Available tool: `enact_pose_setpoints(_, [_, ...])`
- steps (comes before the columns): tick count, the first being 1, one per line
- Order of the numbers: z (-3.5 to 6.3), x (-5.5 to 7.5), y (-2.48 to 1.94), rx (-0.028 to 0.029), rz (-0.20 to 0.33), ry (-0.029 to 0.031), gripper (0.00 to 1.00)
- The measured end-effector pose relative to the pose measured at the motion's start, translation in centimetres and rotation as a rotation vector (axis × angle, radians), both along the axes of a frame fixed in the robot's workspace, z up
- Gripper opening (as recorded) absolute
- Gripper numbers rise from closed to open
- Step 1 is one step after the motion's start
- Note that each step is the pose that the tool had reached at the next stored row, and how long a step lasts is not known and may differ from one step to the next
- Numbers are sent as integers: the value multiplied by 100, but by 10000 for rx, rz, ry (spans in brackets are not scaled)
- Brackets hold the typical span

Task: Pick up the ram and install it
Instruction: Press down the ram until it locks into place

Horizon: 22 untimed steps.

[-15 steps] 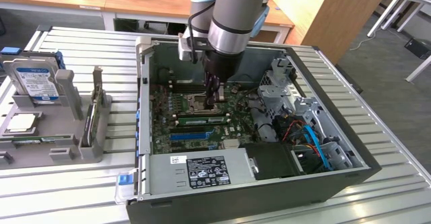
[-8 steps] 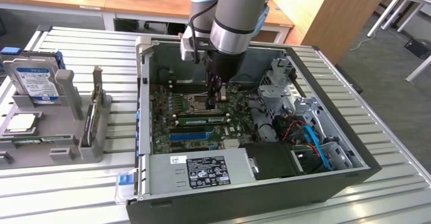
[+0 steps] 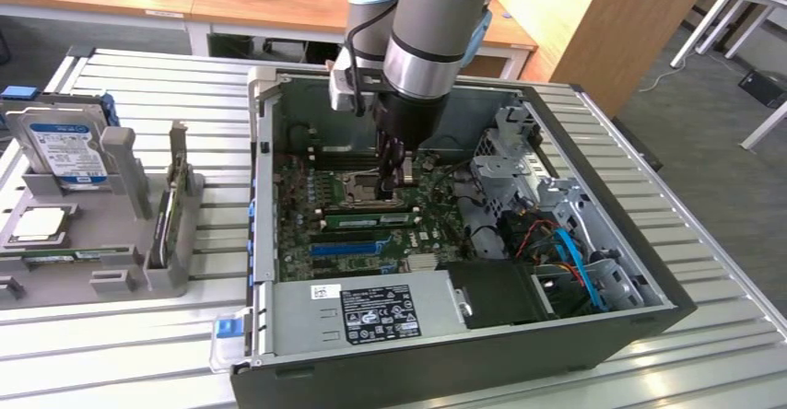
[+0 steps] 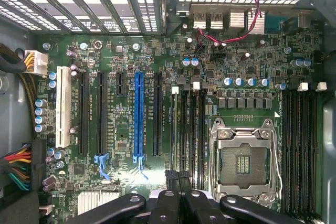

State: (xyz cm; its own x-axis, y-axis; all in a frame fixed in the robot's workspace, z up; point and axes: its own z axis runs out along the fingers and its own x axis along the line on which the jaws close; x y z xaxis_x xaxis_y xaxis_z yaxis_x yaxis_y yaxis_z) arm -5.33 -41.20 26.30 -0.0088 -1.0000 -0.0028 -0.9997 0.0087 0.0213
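The robot arm is reaching down into the open computer case (image 3: 264,151), which is lying on its side on a slatted metal table (image 3: 688,234). Its gripper (image 3: 391,188) is hanging just above the green motherboard (image 3: 323,234), near the empty processor socket (image 3: 363,186). The fingers (image 4: 178,203) are pressed together, and nothing can be made out between them. The ram (image 3: 363,220) is sitting in a slot on the motherboard, between the processor socket and the blue slot strip (image 3: 350,248).

Inside the case, a silver-grey power supply (image 3: 381,312) with a label is lying along the near wall, and a metal drive cage (image 3: 517,165) with a blue cable (image 3: 572,257) is standing at the exterior view's right.

At the exterior view's left, a grey holder (image 3: 117,243) is standing on the table. It is holding a hard drive (image 3: 68,151) with a blue-and-white label, upright, and a processor chip (image 3: 40,223) is lying flat in it.
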Motion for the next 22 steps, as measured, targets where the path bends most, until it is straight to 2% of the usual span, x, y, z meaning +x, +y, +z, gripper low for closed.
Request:
enact_pose_setpoints(5, [0, 0, 0, 1, -35, 0, 11])
enact_pose_setpoints(10, [0, 0, 0, 0, -387, 0, 11])
enact_pose_setpoints(14, [0, 0, 0, 0, -888, 1, 11])
enact_pose_setpoints(22, [-1, 0, 0, -1, -2214, 0, 11])
